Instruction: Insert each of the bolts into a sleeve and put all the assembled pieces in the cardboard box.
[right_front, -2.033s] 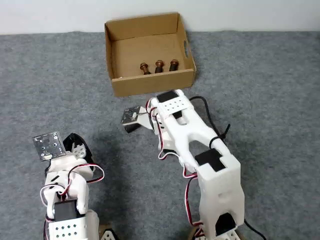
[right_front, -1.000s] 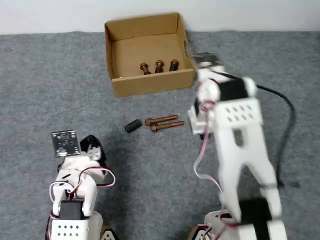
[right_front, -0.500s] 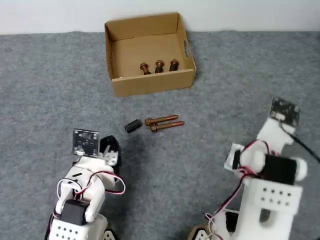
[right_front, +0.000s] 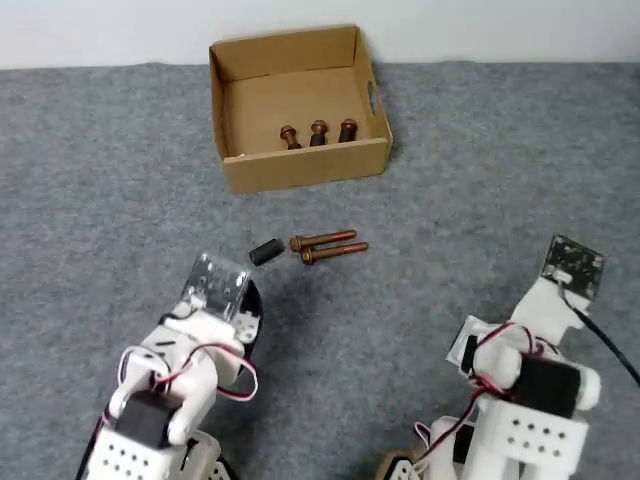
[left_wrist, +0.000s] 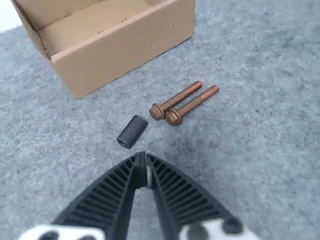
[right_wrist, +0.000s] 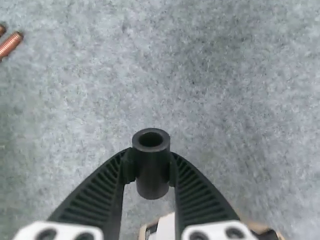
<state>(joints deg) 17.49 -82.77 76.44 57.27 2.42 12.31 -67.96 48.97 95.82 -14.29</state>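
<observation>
A black sleeve (right_front: 265, 252) lies on the grey carpet, with two copper bolts (right_front: 328, 245) side by side just right of it. The cardboard box (right_front: 300, 168) stands behind them and holds three bolt-and-sleeve pieces (right_front: 318, 132). My left gripper (left_wrist: 145, 161) is shut and empty, its tips a short way before the loose sleeve (left_wrist: 132, 131) and the bolts (left_wrist: 184, 102); from above, the left gripper (right_front: 247, 303) sits near and slightly left of that sleeve. My right gripper (right_wrist: 150, 159) is shut on a second black sleeve (right_wrist: 151, 172), held bore-up over bare carpet.
The right arm (right_front: 530, 390) is folded back at the near right, well apart from the parts. A bolt tip (right_wrist: 10, 44) shows at the edge of the right wrist view. Open carpet lies on both sides of the box (left_wrist: 125, 47).
The right arm swung from beside the box back to the near right. The left arm moved forward and rightward toward the loose sleeve. Sleeve and bolts on the carpet stayed put.
</observation>
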